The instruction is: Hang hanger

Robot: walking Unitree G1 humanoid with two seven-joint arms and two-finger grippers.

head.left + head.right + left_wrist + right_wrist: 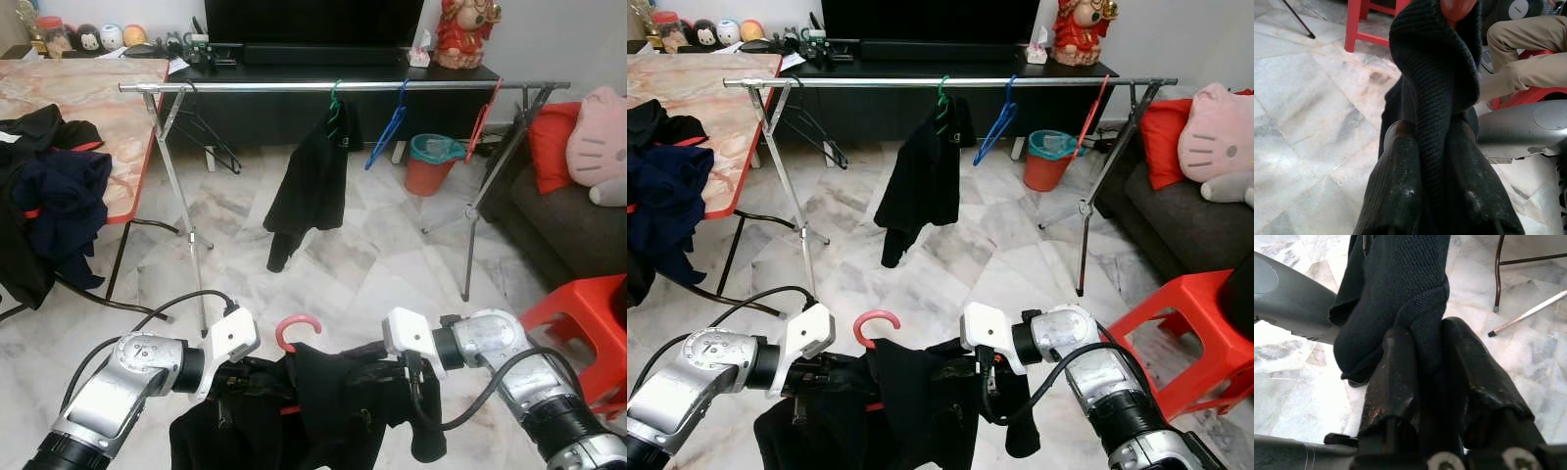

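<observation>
A black garment (pixel 323 401) hangs on a red hanger whose hook (pixel 297 328) sticks up between my two arms, low in front of me. My left gripper (pixel 227 377) is shut on the garment's left shoulder; in the left wrist view black knit cloth (pixel 1437 98) is pinched between the fingers (pixel 1396 181). My right gripper (pixel 397 377) is shut on the right shoulder, cloth (pixel 1420 308) clamped between its fingers (pixel 1396 377). The silver clothes rail (pixel 343 86) stands across the room ahead, well beyond both grippers.
On the rail hang a black jacket on a green hanger (pixel 312 181), a blue hanger (pixel 390 127), a red hanger (pixel 482 122) and black wire hangers (pixel 206 132). A marble table with clothes (pixel 59 186) is left, a red stool (pixel 583 318) and sofa (pixel 578 211) right. A seated person's leg (pixel 1528 44) appears behind.
</observation>
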